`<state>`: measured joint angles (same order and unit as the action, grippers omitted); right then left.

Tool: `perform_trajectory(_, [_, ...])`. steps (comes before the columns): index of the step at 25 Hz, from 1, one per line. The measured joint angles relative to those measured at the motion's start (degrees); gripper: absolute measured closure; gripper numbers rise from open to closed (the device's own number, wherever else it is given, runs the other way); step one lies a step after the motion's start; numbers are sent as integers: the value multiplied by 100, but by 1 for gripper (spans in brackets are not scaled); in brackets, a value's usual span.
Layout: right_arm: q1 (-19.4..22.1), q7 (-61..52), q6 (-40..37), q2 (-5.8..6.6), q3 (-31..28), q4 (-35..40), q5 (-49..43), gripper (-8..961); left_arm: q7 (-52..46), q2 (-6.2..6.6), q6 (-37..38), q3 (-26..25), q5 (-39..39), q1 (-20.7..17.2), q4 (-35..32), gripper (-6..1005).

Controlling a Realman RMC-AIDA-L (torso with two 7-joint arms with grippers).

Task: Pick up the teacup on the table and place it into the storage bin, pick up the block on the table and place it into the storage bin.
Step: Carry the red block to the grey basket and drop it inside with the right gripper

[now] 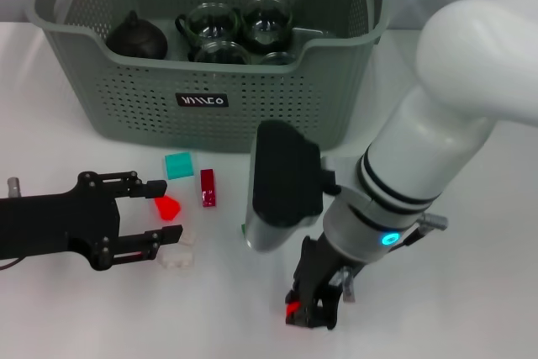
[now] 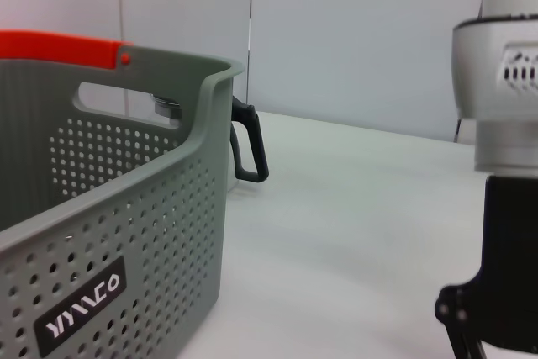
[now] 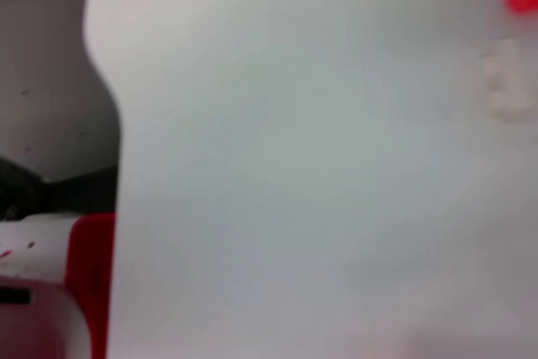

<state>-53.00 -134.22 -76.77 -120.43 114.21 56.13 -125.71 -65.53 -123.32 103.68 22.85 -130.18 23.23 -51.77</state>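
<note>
The grey-green storage bin (image 1: 210, 81) stands at the back and holds several glass teacups (image 1: 267, 23) and a dark teapot (image 1: 134, 37). It also fills the near side of the left wrist view (image 2: 126, 233). My left gripper (image 1: 155, 216) is open above the table, in the head view one finger on each side of a bright red block (image 1: 168, 207). A teal block (image 1: 178, 165), a dark red block (image 1: 208, 187) and a whitish block (image 1: 178, 255) lie close by. My right gripper (image 1: 315, 304) points down at the table's front, with something red at its tip.
A black cup handle (image 2: 250, 145) shows past the bin's corner; I cannot tell where that cup stands. The right arm's bulky white body (image 1: 437, 124) hangs over the table's right half. A green sliver (image 1: 244, 229) peeks from under the right wrist.
</note>
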Motion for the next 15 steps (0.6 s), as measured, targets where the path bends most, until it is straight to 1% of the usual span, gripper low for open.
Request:
perform_trajectory(2, [108,-173,-109,10,-171,244,-242,752,4,1,3,-9,-2,-14,0,351])
perform_trajectory(5, [344,-370,-374,10,-513,820,-671,752,10,-1,3,-15,11,-34,0,351])
perform_trajectory(7, [462,-405,-622,7,-903,1188,-791,752,12,-4,4,-15,17,-37,0,351])
perform_trajectory(10, [508,-387,-992,5,-1633,1548,-780,752,9,2,7,-19,20,-33,0,351])
perform_trajectory(15, [452,-344,-1331,11,-2616,2273,-777,750,-5,14,60,-68,20,-11,0,351])
